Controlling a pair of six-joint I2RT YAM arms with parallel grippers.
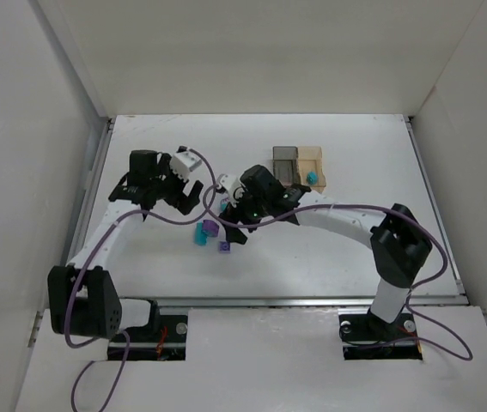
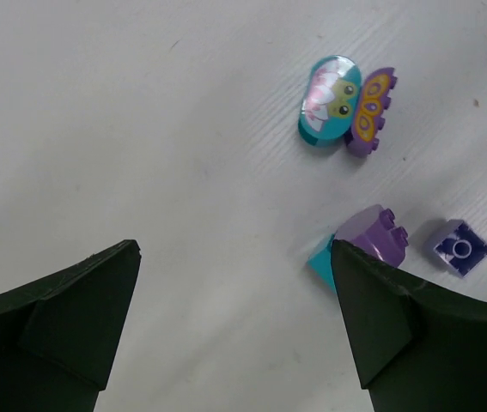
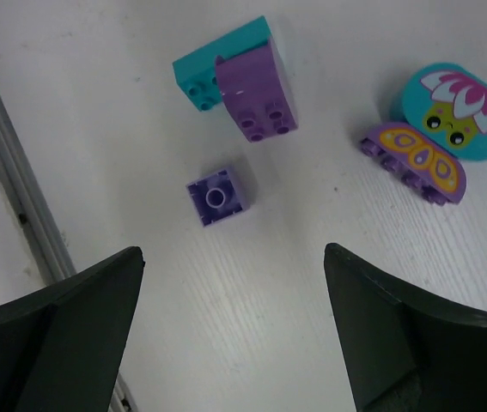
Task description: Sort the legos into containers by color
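A teal brick with a purple curved brick point(image 1: 205, 229) stuck on it lies mid-table; it also shows in the left wrist view point(image 2: 374, 233) and the right wrist view point(image 3: 256, 90). A small purple square brick point(image 1: 223, 246) lies beside it, seen too from the left wrist point(image 2: 462, 247) and the right wrist point(image 3: 218, 196). A teal printed piece point(image 3: 458, 112) and a purple butterfly piece point(image 3: 415, 159) lie together, and show in the left wrist view as well point(image 2: 329, 99). The dark grey box point(image 1: 285, 163) and tan box point(image 1: 311, 158) stand at the back; the tan one holds a teal brick point(image 1: 312, 178). My left gripper point(image 2: 234, 249) and right gripper point(image 3: 230, 253) are open and empty above the table.
A metal rail point(image 3: 3, 172) along the table's near edge shows at the left of the right wrist view. White walls enclose the table on three sides. The two arms meet over the bricks, with purple cables looping above the table.
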